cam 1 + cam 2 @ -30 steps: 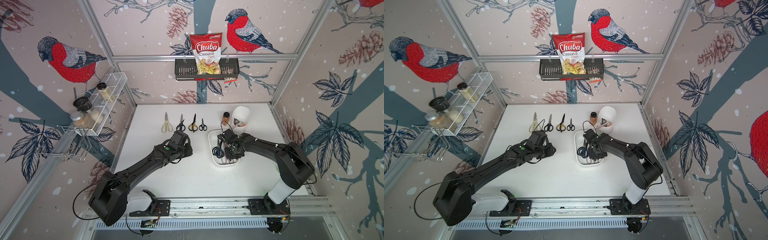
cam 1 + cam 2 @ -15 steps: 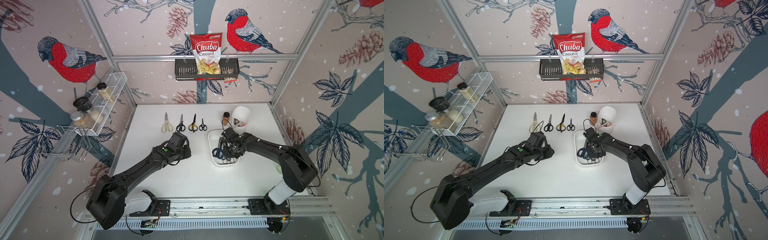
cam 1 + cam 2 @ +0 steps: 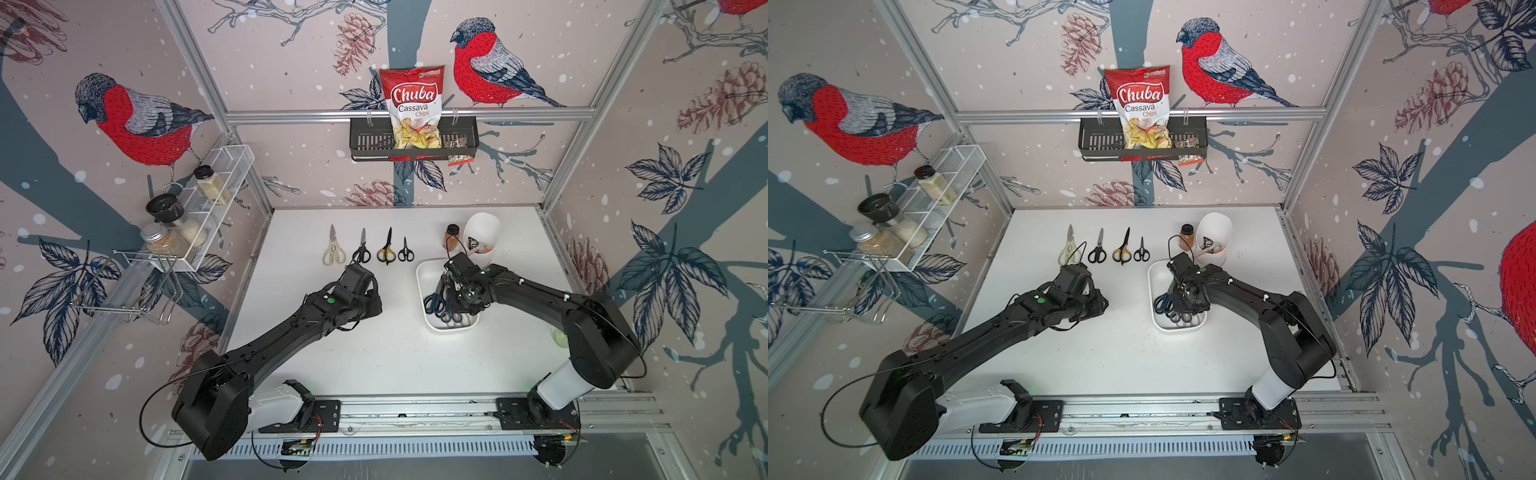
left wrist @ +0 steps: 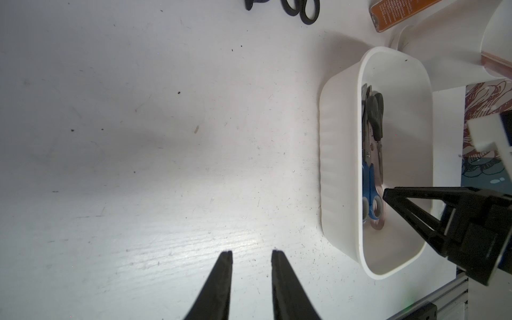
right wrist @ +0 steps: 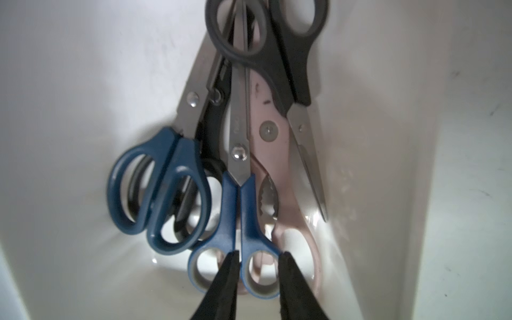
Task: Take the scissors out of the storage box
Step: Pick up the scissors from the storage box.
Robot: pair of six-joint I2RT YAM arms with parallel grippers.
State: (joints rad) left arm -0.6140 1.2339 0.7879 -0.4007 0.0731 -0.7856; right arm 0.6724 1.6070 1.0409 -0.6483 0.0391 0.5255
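The white storage box [image 3: 426,275] [image 3: 1156,275] sits right of centre and holds several scissors: a dark blue pair [image 5: 160,188], a smaller blue pair [image 5: 238,210], a pinkish pair [image 5: 277,155] and a black pair [image 5: 277,55]. My right gripper [image 5: 257,253] [image 3: 451,299] reaches into the box. It is open a little, with its fingers on either side of one handle loop of the smaller blue pair. Further scissors lie in a row on the table: cream [image 3: 333,251], black [image 3: 361,249], black-and-yellow [image 3: 386,249] and small black [image 3: 405,250]. My left gripper [image 4: 250,253] hangs over bare table left of the box, open and empty.
A tall white cup [image 3: 482,232] and a brown spice jar [image 3: 452,235] stand just behind the box. A wire rack of jars [image 3: 199,208] hangs on the left wall, and a black basket with a chips bag [image 3: 413,141] on the back wall.
The right wrist has shifted only slightly over the box. The left arm has barely moved.
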